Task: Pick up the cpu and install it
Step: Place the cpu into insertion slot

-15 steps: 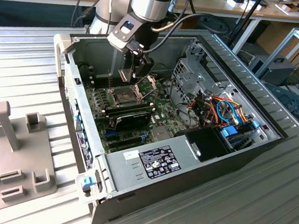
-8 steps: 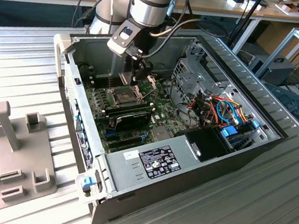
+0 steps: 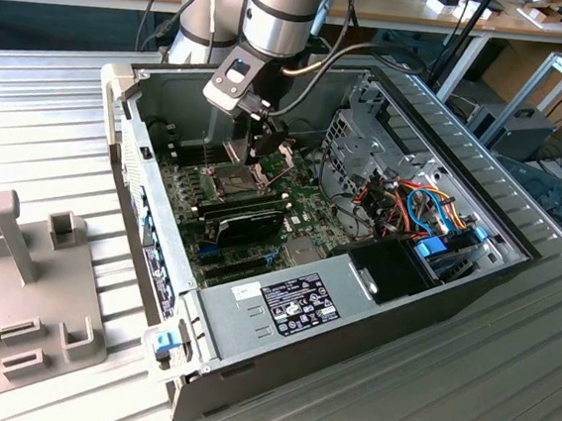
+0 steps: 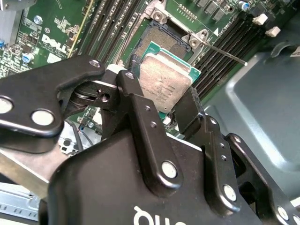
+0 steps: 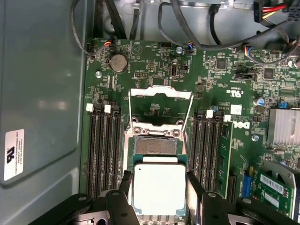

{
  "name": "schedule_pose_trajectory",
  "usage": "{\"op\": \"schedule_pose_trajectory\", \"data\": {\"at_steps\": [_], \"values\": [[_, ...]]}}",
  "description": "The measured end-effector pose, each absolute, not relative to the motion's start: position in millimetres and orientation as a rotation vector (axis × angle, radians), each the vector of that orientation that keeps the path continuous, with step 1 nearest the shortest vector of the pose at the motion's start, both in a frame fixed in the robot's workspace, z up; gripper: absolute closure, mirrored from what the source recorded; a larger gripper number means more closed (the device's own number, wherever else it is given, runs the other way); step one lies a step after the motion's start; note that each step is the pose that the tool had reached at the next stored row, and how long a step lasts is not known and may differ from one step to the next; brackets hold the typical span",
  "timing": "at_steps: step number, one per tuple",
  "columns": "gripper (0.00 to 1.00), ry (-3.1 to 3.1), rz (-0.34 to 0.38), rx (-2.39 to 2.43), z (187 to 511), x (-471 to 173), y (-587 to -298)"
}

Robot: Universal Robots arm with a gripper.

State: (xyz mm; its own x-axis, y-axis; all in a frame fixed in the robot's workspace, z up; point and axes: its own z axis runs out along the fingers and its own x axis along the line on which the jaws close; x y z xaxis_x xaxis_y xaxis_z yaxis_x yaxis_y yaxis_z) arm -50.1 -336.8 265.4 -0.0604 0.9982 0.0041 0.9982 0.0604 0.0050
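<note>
Cpu (image 5: 158,187) gripped in downward claw (image 4: 161,93) above socket (image 5: 155,145).

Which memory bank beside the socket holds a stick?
The bank nearer the finned heatsink: a green module stands in its outer slot; the other bank looks empty.

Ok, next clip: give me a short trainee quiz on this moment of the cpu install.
1. True or false: the black pincer is shut on the small square silver-topped cpu.
2. The hinged metal frame of the dark square socket is: A) clamped shut, B) swung open, C) missing.
3. Fill in: long black memory slots flank the socket on ___ sides.
Key: 1 true; 2 B; 3 both.
</note>
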Motion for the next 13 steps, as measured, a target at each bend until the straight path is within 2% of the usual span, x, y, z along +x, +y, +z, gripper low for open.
{"op": "schedule_pose_trajectory", "data": {"at_steps": [13], "values": [[0.45, 2.215, 0.010, 2.227, 254.4, -49.9, -336.8]]}}
